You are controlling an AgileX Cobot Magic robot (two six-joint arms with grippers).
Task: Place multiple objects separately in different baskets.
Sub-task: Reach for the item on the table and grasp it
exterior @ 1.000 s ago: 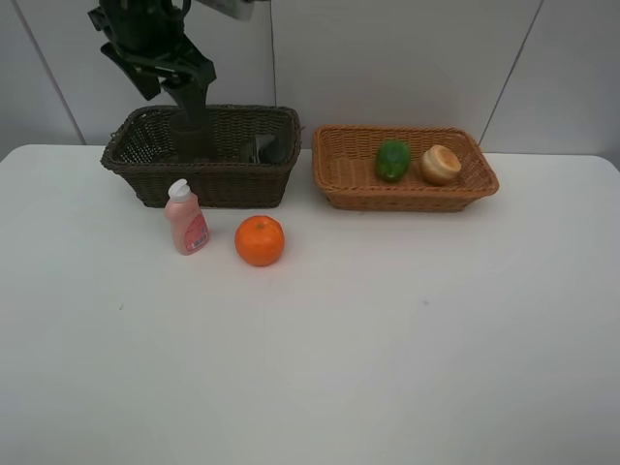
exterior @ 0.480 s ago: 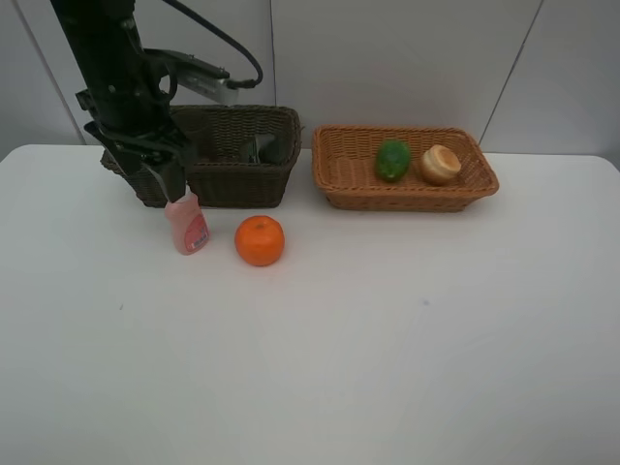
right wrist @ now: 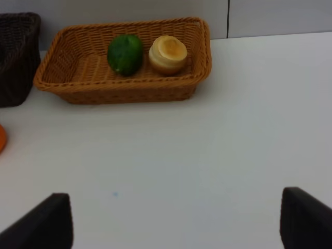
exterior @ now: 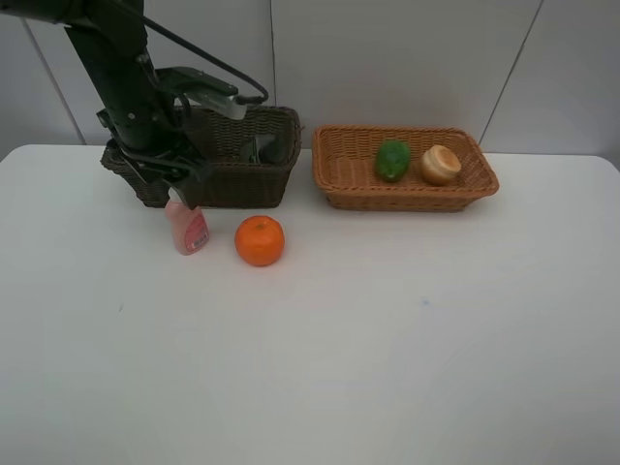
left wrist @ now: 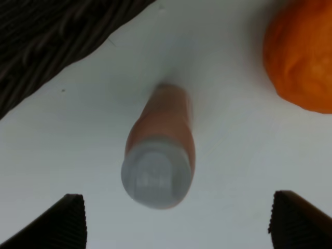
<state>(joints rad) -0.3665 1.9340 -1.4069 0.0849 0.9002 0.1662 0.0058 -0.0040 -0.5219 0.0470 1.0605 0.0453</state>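
White table [exterior: 387,339], two wicker baskets side by side along the far edge.

Dark brown basket [exterior: 242,184] at far left, deep-walled. Something dark lies inside near its right end, too dim to name.

Tan basket [exterior: 349,189] to its right, shallower. It holds the green lime-like fruit [exterior: 392,160] and the peach-like fruit [exterior: 440,164], close together near the middle of the basket.

Pink bottle [exterior: 186,225] stands upright on the table just in front of the dark brown basket's near wall. Orange [exterior: 260,240] sits on the table to the right of the bottle, near it but not touching.

Left gripper [exterior: 179,189] hangs directly over the bottle's white cap, its black arm reaching down in front of the dark basket. In the wrist view the jaws are spread wide, with the cap between the two tips and clear of both. Nothing is gripped.

Right gripper [right wrist: 179,223] is out of the high view. Its own camera shows wide-set jaws with only bare table between them, on the near side of the tan basket. It holds nothing.
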